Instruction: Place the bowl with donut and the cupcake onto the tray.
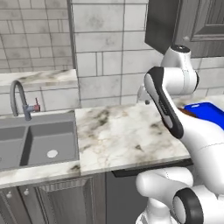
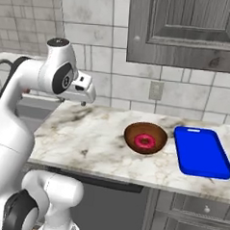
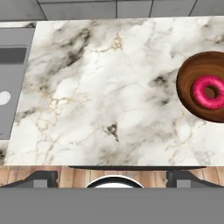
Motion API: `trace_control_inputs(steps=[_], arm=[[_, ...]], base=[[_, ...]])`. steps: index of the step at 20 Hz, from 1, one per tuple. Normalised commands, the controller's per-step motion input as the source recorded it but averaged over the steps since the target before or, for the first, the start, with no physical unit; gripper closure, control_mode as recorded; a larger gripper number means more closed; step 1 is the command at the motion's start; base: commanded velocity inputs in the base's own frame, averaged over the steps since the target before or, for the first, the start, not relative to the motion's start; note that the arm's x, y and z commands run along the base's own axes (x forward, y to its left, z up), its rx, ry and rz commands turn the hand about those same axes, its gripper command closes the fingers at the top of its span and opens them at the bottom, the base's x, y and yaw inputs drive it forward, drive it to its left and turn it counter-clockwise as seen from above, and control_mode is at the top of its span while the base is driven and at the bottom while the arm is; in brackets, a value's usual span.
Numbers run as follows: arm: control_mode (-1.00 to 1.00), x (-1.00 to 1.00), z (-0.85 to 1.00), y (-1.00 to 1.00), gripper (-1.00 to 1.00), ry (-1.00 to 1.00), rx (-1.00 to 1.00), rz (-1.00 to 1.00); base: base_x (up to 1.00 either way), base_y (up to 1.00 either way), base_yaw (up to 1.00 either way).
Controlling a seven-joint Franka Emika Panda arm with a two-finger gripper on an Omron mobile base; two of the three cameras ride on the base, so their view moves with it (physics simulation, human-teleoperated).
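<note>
The round, shallow, reddish-brown wooden bowl (image 2: 145, 137) is sitting on the white, grey-veined marble counter (image 2: 86, 139), with the small ring donut with bright pink icing (image 2: 145, 141) lying inside it; the flat, bright blue rectangular tray with a low rim (image 2: 201, 152) is lying on the same counter just beside the bowl, on the side away from the arm, with a narrow strip of marble between them; in the left base view a corner of the tray (image 1: 209, 112) is showing past the white arm; in the hand view the bowl (image 3: 197, 76) is sitting at the right edge of the frame with the donut (image 3: 208, 91) in it; the gripper (image 3: 113, 177) is hanging above bare marble, well apart from the bowl, its two dark fingertips (image 3: 41, 177) standing wide apart and grasping nothing; the grey steel sink (image 1: 35, 142) with its curved faucet (image 1: 19, 98) is lying at the far end of the counter from the tray.
</note>
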Motion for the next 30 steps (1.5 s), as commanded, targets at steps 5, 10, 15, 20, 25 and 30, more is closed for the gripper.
trace_control_inputs(steps=[5, 10, 15, 20, 25, 30], arm=[[1.00, 0.00, 0.00, 0.00, -1.00, 0.00, 0.00, 0.00], [1.00, 0.00, 0.00, 0.00, -1.00, 0.00, 0.00, 0.00], [1.00, 0.00, 0.00, 0.00, -1.00, 0.00, 0.00, 0.00], [1.00, 0.00, 0.00, 0.00, -1.00, 0.00, 0.00, 0.00], [-1.00, 0.00, 0.00, 0.00, -1.00, 0.00, 0.00, 0.00], [-1.00, 0.34, -0.20, -0.13, -1.00, 0.01, 0.02, -0.01]], base=[[-0.01, -0.63, 0.00], [0.01, -0.79, 0.00], [0.07, -0.82, 0.01], [0.00, -0.48, 0.00], [0.01, -0.19, 0.00], [0.00, 0.00, 0.00]])
